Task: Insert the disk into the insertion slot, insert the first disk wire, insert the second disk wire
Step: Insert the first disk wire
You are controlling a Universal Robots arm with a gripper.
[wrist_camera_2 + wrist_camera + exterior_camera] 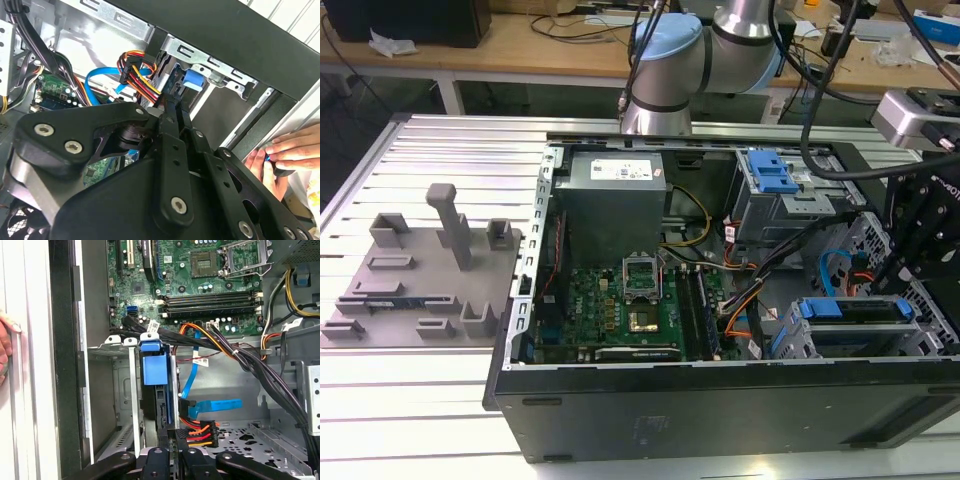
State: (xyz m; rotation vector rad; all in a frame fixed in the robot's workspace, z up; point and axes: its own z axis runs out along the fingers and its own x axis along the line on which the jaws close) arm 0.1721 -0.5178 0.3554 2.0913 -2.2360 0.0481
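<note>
Bright, even overhead light in exterior view; mild glare on ribbed table [410, 420]; computer case [720, 410] interior shadowed, outer panel dark.

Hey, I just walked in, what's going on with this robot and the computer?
A robot arm is working inside an open computer case. Its gripper is at the end of the disk, which sits in its blue carrier inside the insertion slot. A blue data wire and a power plug with coloured wires lie right beside the disk; whether either is connected is unclear. A person's hand is just outside the case.
</note>
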